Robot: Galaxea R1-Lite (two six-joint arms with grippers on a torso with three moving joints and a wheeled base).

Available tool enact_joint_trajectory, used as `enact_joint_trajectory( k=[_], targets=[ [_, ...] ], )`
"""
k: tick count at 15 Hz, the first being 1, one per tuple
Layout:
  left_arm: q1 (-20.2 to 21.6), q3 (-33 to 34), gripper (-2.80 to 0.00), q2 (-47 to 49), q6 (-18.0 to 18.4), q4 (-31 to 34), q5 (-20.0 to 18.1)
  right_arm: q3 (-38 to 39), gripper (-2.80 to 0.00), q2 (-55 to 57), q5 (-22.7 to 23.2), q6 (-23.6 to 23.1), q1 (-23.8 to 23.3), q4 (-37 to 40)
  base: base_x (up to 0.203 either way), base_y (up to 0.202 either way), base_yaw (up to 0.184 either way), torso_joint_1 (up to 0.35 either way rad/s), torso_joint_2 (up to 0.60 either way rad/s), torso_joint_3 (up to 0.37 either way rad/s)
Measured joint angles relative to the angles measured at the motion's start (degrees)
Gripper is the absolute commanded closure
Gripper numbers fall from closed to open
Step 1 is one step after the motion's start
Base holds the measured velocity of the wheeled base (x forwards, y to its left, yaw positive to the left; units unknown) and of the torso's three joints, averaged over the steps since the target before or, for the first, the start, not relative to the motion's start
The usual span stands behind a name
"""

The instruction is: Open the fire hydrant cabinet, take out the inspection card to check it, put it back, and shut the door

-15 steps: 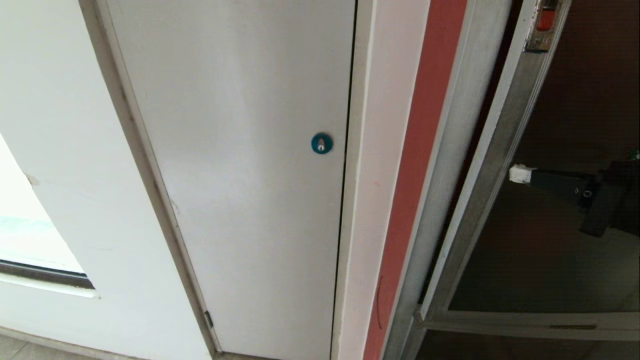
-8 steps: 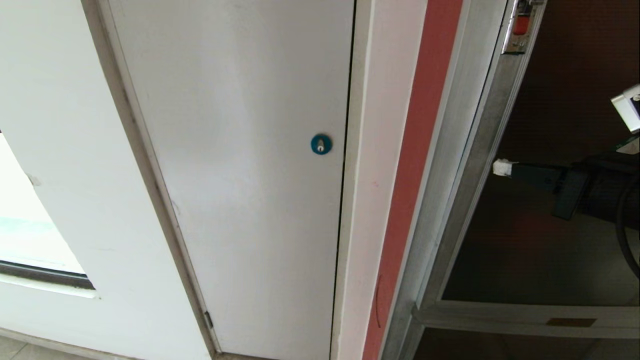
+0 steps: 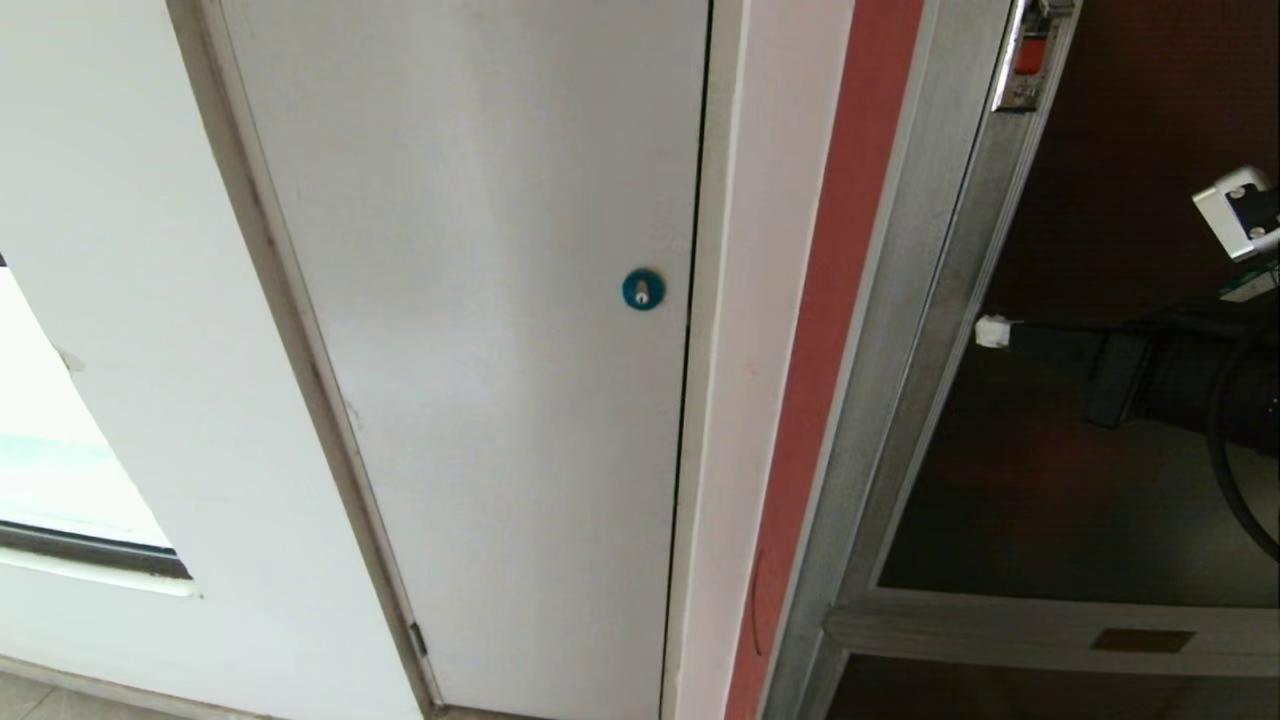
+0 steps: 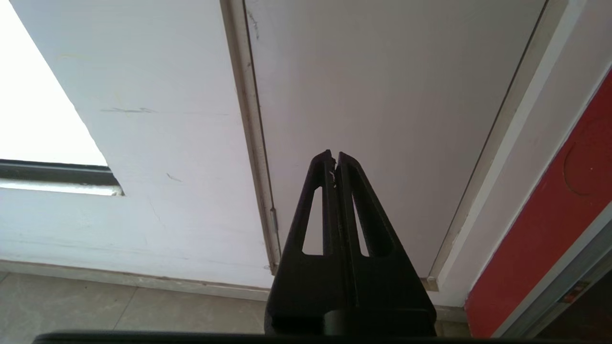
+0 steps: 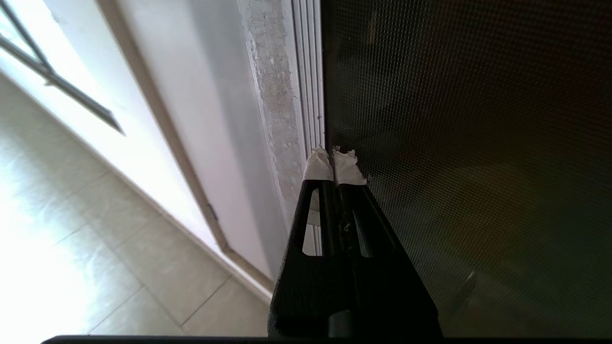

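Silver-framed, dark brown tinted glass door (image 3: 1100, 420) nearly shut under my push.

My right claw (image 3: 992, 331), clenched on nothing with its white-taped tips, presses the door's silver frame at right centre of the head view; my left claw (image 4: 333, 160), also clenched and empty, hangs parked before the plain white door panel (image 3: 480, 300). No inspection card shows, so I judge only the closing is left. Compared with a second ago, the door's frame edge and red latch tab (image 3: 1030, 52) sit further left, closer against the silver-grey metal fire hydrant cabinet (image 3: 915, 300).
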Motion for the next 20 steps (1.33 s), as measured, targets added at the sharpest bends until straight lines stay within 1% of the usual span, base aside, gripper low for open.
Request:
enact_joint_trajectory(
  k=[2, 4, 10, 12, 15, 18, 20],
  targets=[
    [-0.02, 0.00, 0.00, 0.00, 0.00, 0.00, -0.01, -0.63, 0.00, 0.05, -1.65, -0.01, 0.01, 0.26, 0.000, 0.000, 0.000, 0.000, 0.00, 0.000],
    [-0.02, 0.00, 0.00, 0.00, 0.01, 0.00, -0.01, -1.28, 0.00, 0.37, -2.31, 0.00, 0.02, 0.52, 0.000, 0.000, 0.000, 0.000, 0.00, 0.000],
    [-0.02, 0.00, 0.00, 0.00, 0.00, -0.02, -0.03, -0.48, 0.00, -2.99, -2.63, 0.17, 0.54, -0.28, 0.000, 0.000, 0.000, 0.000, 0.00, 0.000],
    [0.00, 0.00, 0.00, 0.00, 0.00, -0.02, -0.04, -0.67, 0.00, -5.28, -1.29, 0.07, 1.17, -0.19, 0.000, 0.000, 0.000, 0.000, 0.00, 0.000],
    [0.00, 0.00, 0.00, 0.00, 0.00, -0.02, -0.01, -4.37, 0.00, -8.11, 0.02, 0.00, 1.60, 0.13, 0.000, 0.000, 0.000, 0.000, 0.00, 0.000],
    [-0.02, 0.00, 0.00, 0.00, 0.00, 0.00, -0.03, -10.71, 0.00, -9.31, 0.42, 0.06, 1.67, 0.41, 0.000, 0.000, 0.000, 0.000, 0.00, 0.000],
    [0.02, 0.00, 0.00, 0.00, 0.02, -0.02, -0.01, -16.11, 0.00, -9.13, 0.74, 1.88, 2.62, 0.91, 0.000, 0.000, 0.000, 0.000, 0.00, 0.000]
  ],
)
